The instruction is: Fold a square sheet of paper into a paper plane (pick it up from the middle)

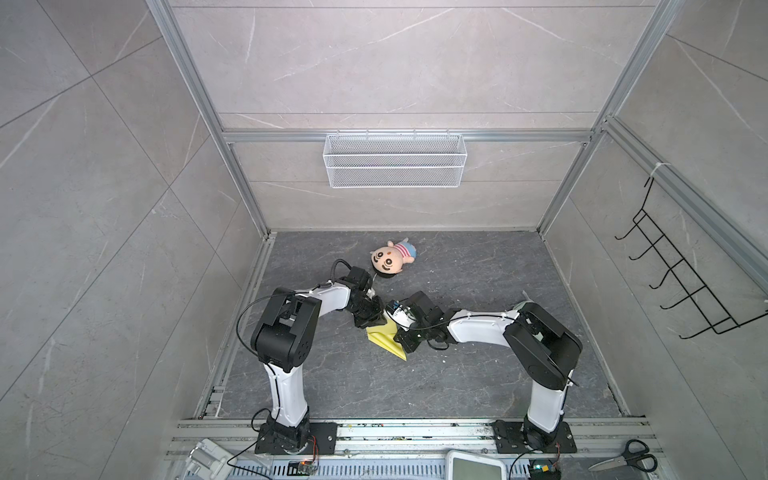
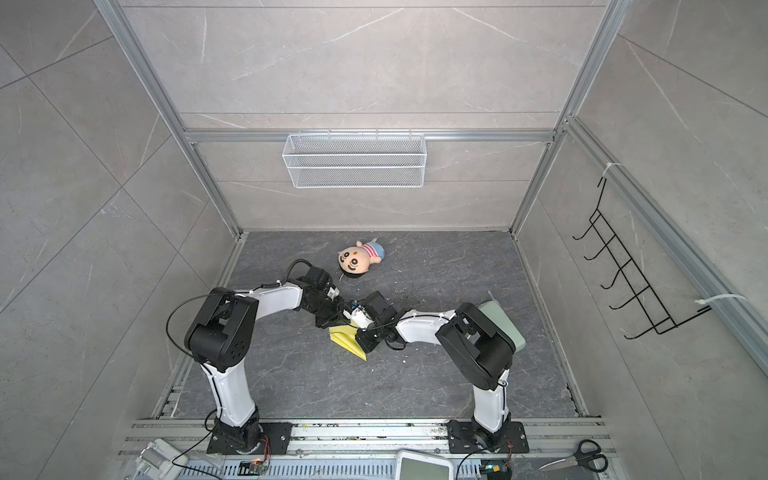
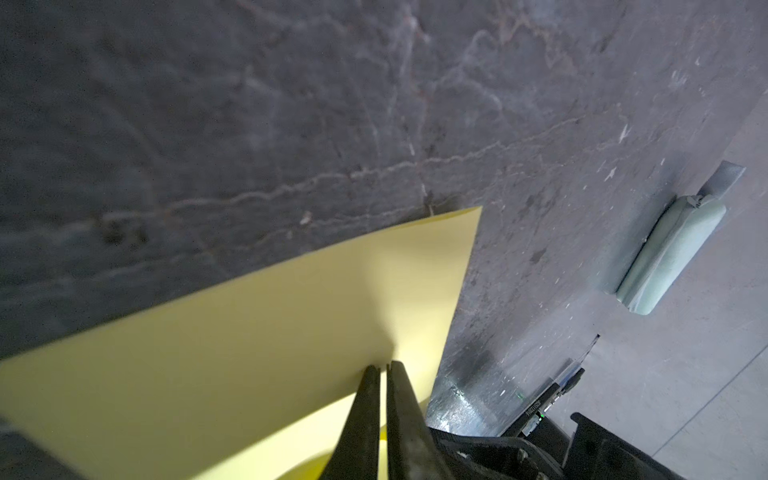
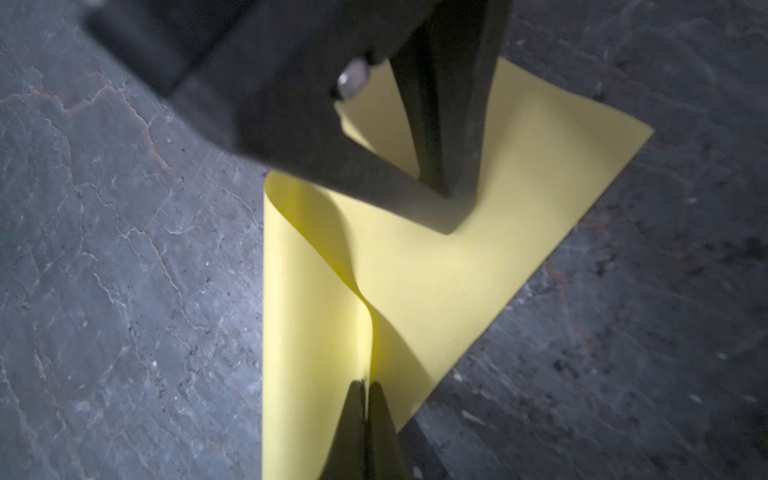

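**Both arms folded inward, grippers nearly meeting at the centre**

Your left arm (image 1: 286, 332) rises from its base, bends sharply at the elbow and reaches inward toward the middle. Your right arm (image 1: 540, 345) mirrors it from the other side. Both wrists tilt downward and sit close together. Your right gripper (image 4: 368, 384) is pinched tight, its tips clamping a raised ridge of the square sheet of paper (image 4: 478, 270). Your left gripper (image 3: 383, 368) points down near it, its fingers (image 4: 469, 124) almost together with only a thin slit between them. Whether they grip anything does not show.
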